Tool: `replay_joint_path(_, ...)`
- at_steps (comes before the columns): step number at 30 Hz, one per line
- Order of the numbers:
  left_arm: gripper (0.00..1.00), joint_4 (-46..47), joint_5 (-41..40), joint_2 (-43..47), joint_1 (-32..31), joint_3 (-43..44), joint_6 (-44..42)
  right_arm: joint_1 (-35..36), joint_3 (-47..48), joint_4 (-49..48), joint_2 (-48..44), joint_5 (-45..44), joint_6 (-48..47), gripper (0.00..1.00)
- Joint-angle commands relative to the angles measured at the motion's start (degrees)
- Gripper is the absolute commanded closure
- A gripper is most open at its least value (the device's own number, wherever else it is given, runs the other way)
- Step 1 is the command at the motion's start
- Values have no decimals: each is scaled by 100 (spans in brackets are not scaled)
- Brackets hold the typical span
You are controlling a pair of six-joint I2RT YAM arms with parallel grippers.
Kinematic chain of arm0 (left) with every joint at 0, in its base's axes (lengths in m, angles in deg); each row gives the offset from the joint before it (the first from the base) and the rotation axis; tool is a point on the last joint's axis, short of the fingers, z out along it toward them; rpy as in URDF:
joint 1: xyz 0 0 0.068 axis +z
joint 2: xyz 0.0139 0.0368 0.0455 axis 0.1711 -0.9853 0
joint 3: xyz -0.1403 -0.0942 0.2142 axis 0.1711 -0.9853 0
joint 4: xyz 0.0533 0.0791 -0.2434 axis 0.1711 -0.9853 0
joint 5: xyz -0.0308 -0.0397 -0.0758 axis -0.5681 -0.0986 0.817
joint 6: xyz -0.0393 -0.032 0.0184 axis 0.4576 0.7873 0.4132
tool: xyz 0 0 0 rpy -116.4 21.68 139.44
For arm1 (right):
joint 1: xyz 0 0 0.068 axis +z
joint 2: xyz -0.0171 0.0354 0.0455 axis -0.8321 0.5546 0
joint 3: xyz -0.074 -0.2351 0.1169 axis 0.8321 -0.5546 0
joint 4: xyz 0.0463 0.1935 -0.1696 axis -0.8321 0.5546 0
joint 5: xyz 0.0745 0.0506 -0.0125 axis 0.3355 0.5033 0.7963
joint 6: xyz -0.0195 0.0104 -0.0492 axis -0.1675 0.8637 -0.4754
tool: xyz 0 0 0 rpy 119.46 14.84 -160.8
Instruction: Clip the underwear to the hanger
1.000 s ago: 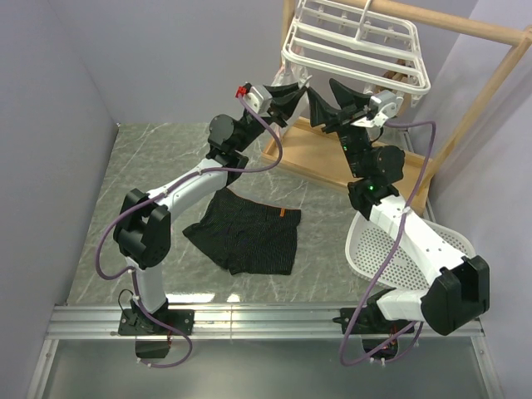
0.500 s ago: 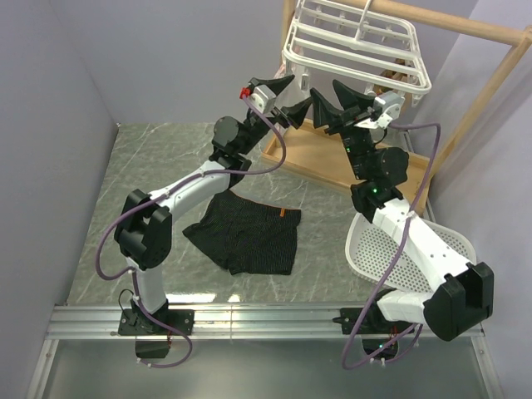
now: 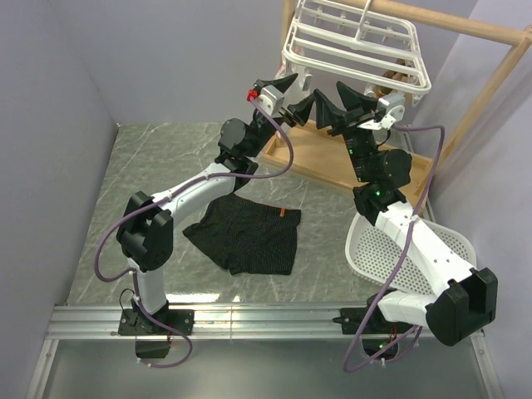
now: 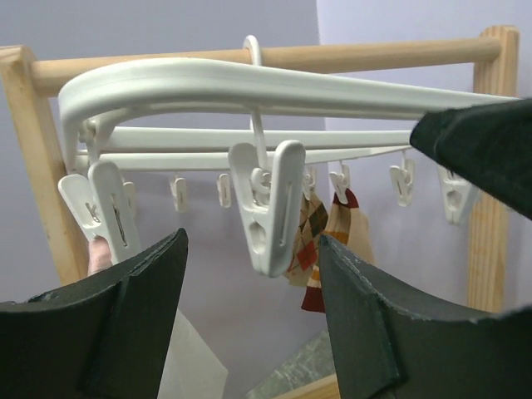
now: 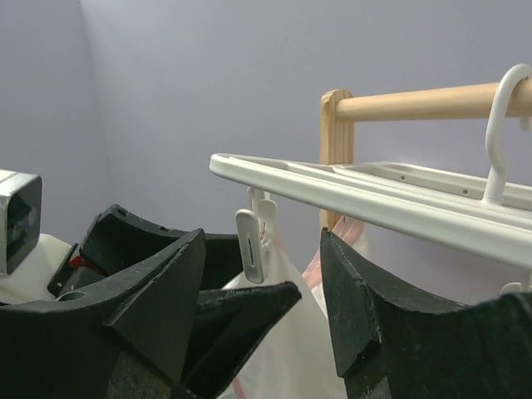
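Top external shows the underwear lying spread on the surface, well apart from the hanger on the wooden frame. The left end effector is wide open, a clip between its fingers, gripping nothing. The right end effector is also open and empty.

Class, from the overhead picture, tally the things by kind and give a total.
black underwear: 1
white clip hanger: 1
white perforated basket: 1
wooden frame: 1
grippers: 2 (left gripper, right gripper)
Total: 6
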Motion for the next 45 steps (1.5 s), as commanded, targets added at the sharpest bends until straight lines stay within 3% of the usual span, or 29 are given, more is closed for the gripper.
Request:
replay_joint_path(1, 31, -16, -471, 101, -110, 321, -180, -41, -22, -97, -151, -120, 31, 36)
replay_joint_path(7, 35, -157, -533, -31, -163, 576, -250, -94, -48, -150, -160, -103, 75, 36)
replay_joint_path(9, 41, -174, -533, -75, -154, 637, -259, -94, -39, -150, -160, -59, 93, 36)
replay_joint_path(16, 50, -51, -252, -14, -146, 524, -259, -146, 22, -229, -37, 424, 67, 44)
replay_joint_path(24, 59, -218, 64, 39, -14, 523, -66, -278, 338, -107, 297, 943, 181, 47)
replay_joint_path(35, 78, -227, 767, 39, 136, 480, -57, -357, 813, 219, 587, 1031, 392, 36)
replay_joint_path(45, 83, -289, 1005, -75, 145, 585, -233, -357, 1217, 280, 982, 1031, 462, 34)
